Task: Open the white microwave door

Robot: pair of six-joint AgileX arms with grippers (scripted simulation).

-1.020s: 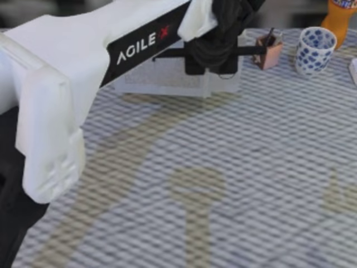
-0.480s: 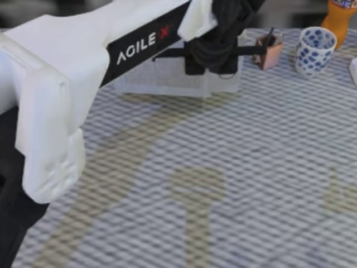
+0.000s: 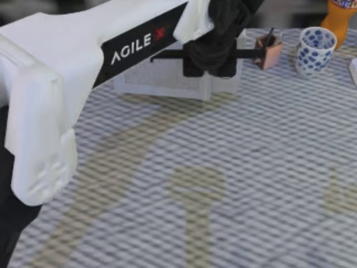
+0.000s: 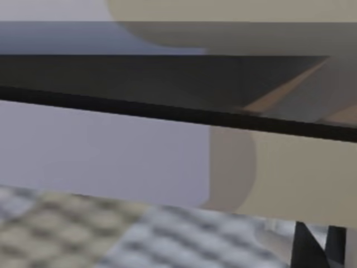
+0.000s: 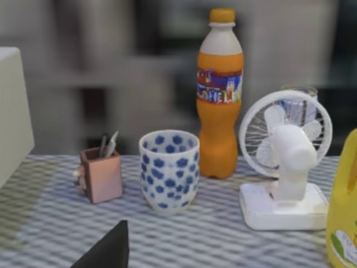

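Observation:
The white microwave (image 3: 162, 78) stands at the back middle of the table, mostly hidden under my left arm. Its door (image 3: 159, 82), with the grey mesh window, faces the front. My left gripper (image 3: 215, 56) hangs black over the door's right end, by the narrow panel. The left wrist view sits very close to the microwave (image 4: 111, 151), with a dark band across it. My right gripper (image 5: 111, 251) is out of the top view; its wrist view catches the microwave's side (image 5: 11, 111).
Right of the microwave stand a pink pen holder (image 3: 269, 53), a blue-flowered cup (image 3: 314, 50) and an orange bottle (image 3: 340, 17). The right wrist view adds a white fan (image 5: 284, 162) and a yellow container (image 5: 343, 212). A woven mat (image 3: 223, 167) covers the table.
My left arm has shifted slightly to the left and toward the front. The black gripper stays over the door's right end.

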